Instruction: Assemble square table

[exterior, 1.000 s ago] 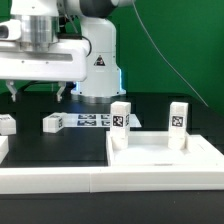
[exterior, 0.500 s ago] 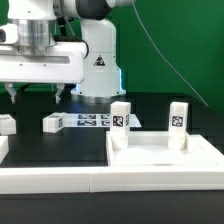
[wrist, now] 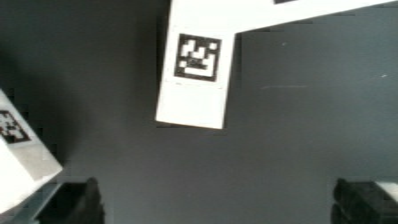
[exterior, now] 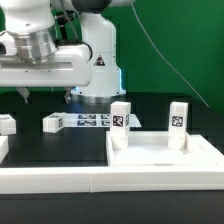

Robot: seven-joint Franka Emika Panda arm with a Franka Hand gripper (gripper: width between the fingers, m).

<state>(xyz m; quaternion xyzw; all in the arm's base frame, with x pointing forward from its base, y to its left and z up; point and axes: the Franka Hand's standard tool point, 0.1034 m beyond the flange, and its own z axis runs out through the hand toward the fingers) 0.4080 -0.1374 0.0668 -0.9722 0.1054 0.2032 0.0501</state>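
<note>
Overhead, the pincer [exterior: 45,95] hangs wide open, empty.

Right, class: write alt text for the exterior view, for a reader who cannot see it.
A white robot arm's open claw hovers empty above a black table. At the exterior view's right, a white square tabletop has two legs standing upright at its far corners; two loose legs lie at the left.
</note>
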